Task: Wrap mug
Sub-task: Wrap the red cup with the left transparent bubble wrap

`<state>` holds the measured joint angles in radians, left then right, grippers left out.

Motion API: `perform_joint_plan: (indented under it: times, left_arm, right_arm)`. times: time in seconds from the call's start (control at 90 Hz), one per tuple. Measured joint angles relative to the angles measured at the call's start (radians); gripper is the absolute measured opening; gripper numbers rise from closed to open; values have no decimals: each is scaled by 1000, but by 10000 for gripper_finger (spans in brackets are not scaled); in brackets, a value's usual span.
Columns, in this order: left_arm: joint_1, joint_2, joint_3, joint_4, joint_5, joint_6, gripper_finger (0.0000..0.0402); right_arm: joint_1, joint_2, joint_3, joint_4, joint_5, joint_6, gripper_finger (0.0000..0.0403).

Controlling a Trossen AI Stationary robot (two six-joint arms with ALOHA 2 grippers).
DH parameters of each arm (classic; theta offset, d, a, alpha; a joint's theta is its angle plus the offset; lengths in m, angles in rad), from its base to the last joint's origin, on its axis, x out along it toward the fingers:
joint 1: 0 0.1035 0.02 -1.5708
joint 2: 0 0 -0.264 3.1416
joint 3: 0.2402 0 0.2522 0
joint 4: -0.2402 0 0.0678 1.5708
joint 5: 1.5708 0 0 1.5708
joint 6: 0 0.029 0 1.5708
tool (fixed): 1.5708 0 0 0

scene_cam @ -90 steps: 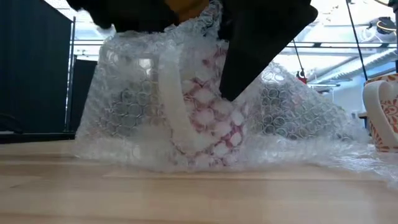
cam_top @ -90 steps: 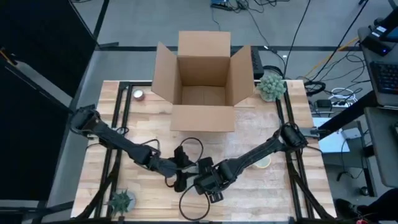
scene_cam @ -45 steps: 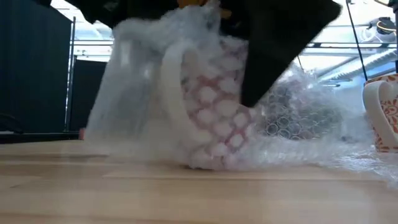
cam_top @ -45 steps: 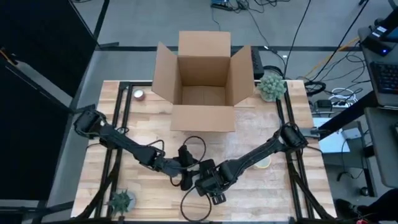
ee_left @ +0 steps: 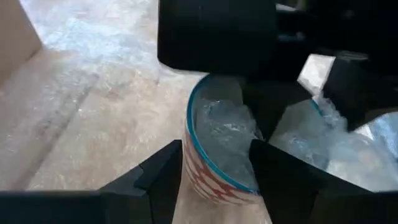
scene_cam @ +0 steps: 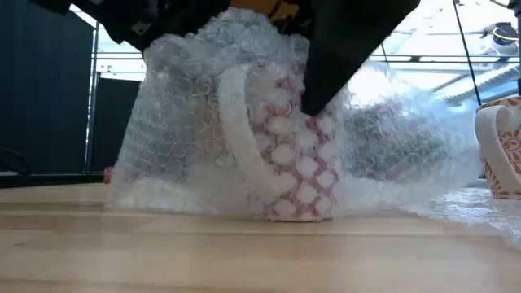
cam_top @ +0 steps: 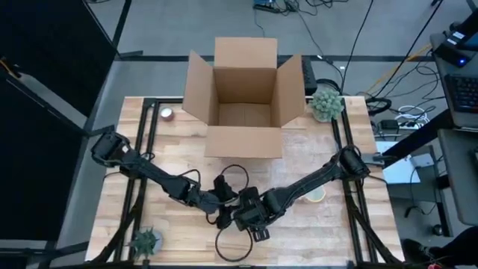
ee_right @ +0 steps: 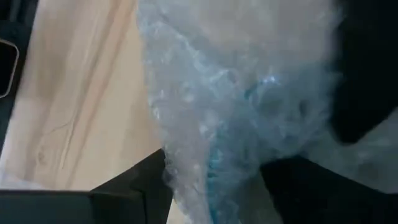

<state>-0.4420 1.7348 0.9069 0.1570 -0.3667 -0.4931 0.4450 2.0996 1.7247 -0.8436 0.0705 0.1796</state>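
Observation:
A mug with a red-and-white pattern and a white handle stands upright on the wooden table. Clear bubble wrap is draped over and around it, and some is tucked into its blue-rimmed mouth. Both grippers meet above it near the table's front middle. My left gripper straddles the mug's wall. My right gripper comes from the right and is closed on wrap at the mug's top. In the high view the arms hide the mug. My left gripper has one finger outside the mug's wall and the other inside its mouth, on the tucked wrap. The rim lies between them. The fingers point down, slanting in from the left, and the mug stands on the table. My right gripper holds bubble wrap between its two fingers, right over the mug's blue rim. The fingers come down from above and the right. How many layers they hold cannot be told. The wrap spreads slack down to the table.
An open cardboard box stands at the table's far middle. A second patterned mug sits to the right. Small plants stand at the far right and near left. A black cable loop lies at the front edge.
The mug tipped over sideways about half a second ago and now stands upright again, a little farther toward the table's right. The wrap on its left side has been gathered up and over the mug's top. Both grippers have stayed together above it.

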Motion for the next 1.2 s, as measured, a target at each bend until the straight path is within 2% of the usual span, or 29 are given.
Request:
perform_joint_plan:
  times: [0.467,0.533,0.644,0.789,1.2]
  left_arm:
    - [1,1,-3,2,-2,0,180]
    - [1,1,-3,4,-2,0,180]
    - [1,2,-3,7,-2,0,180]
    - [1,2,-4,27,-2,0,180]
    - [1,-3,-4,36,-5,-5,180]
  right_arm:
    - [-1,-157,-1,-35,-4,-1,205]
    - [-1,-187,-1,-46,27,-5,205]
    - [-7,-220,-1,-48,137,-8,205]
    - [-30,-192,-11,-43,243,17,205]
    - [-79,-20,-31,-30,241,70,205]
